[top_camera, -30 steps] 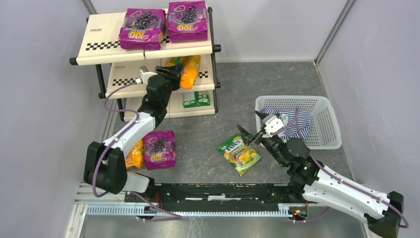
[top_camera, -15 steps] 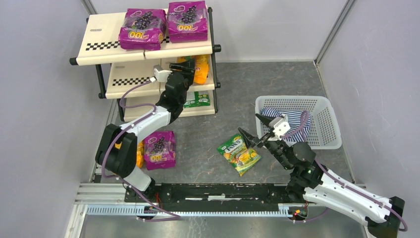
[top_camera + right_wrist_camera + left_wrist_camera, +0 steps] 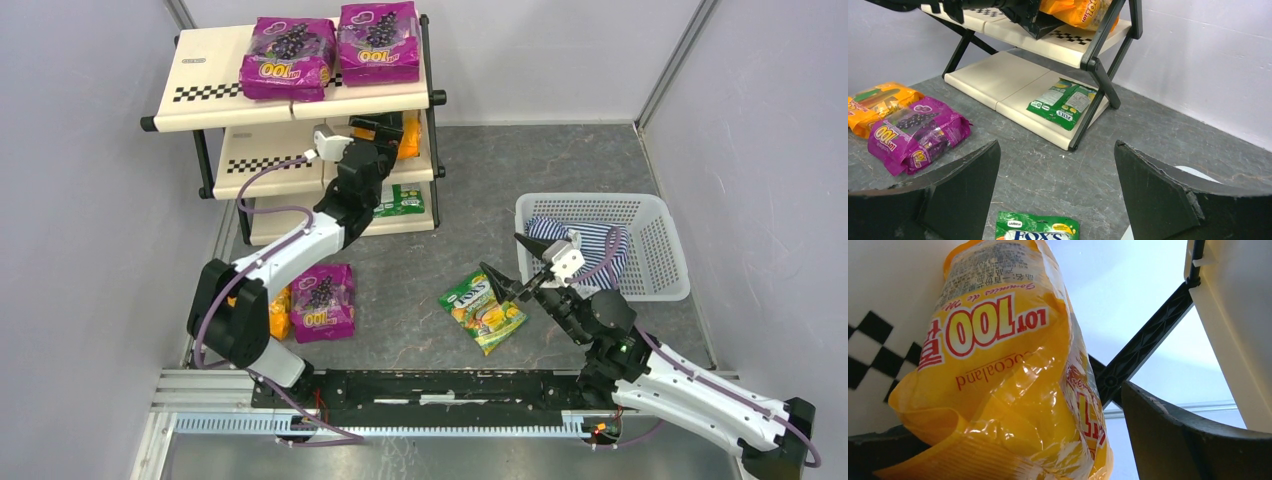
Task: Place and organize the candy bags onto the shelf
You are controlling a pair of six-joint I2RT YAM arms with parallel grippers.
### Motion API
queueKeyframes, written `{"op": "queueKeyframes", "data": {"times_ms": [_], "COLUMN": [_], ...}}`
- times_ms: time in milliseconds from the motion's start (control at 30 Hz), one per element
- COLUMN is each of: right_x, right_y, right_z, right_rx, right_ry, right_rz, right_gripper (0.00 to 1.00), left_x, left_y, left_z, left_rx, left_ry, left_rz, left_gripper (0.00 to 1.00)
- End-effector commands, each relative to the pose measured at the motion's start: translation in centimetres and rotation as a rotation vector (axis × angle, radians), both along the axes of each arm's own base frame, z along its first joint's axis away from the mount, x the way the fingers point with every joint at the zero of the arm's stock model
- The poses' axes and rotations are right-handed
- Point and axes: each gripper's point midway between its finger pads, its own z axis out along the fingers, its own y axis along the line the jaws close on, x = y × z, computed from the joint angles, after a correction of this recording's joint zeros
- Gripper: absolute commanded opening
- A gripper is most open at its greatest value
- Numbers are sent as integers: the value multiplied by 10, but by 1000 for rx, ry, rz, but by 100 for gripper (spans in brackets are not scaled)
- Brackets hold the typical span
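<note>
The shelf (image 3: 200, 95) stands at the back left with two purple candy bags (image 3: 288, 55) (image 3: 378, 40) on its top tier. An orange bag (image 3: 408, 135) (image 3: 998, 355) rests at the right end of the middle tier. My left gripper (image 3: 385, 128) (image 3: 1013, 415) is open around its lower end, with a gap showing at the right finger (image 3: 1188, 440). A green bag (image 3: 400, 200) (image 3: 1063, 102) lies on the bottom tier. On the floor lie a purple bag (image 3: 322, 300), an orange bag (image 3: 275, 312) and a green Fox's bag (image 3: 483, 310) (image 3: 1035, 229). My right gripper (image 3: 502, 254) (image 3: 1057, 145) hangs open well above the Fox's bag.
A white mesh basket (image 3: 655, 255) holding a blue-white striped cloth (image 3: 590, 245) stands at the right, close behind my right gripper. Grey walls close in the floor on both sides. The shelf's black side frame (image 3: 1103, 60) is at its right end.
My left gripper carried the orange bag right along the middle tier, then opened and let it go. The right gripper shifted only slightly.
</note>
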Motion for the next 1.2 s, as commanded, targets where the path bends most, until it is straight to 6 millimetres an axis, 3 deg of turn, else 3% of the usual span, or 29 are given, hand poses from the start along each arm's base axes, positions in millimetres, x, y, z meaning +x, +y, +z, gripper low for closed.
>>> {"op": "queueKeyframes", "data": {"times_ms": [0,267,500,900,1167], "right_x": [-1,1,1,1,2], "right_y": [3,5,4,7,6], "right_z": [6,1,0,-4,-7], "right_rx": [39,36,31,28,23], "right_ry": [-16,-8,-4,5,9], "right_rz": [14,15,9,14,10], "right_gripper": [92,91,92,91,92], "left_x": [-22,-40,-65,-112,-116], "left_y": [2,-15,-19,0,15], "left_z": [-12,-4,-3,-12,-24], "left_rx": [121,105,78,120,128], "left_ry": [77,94,124,184,194], "left_rz": [-36,-168,-256,-332,-308], "left_gripper": [95,96,100,100,80]}}
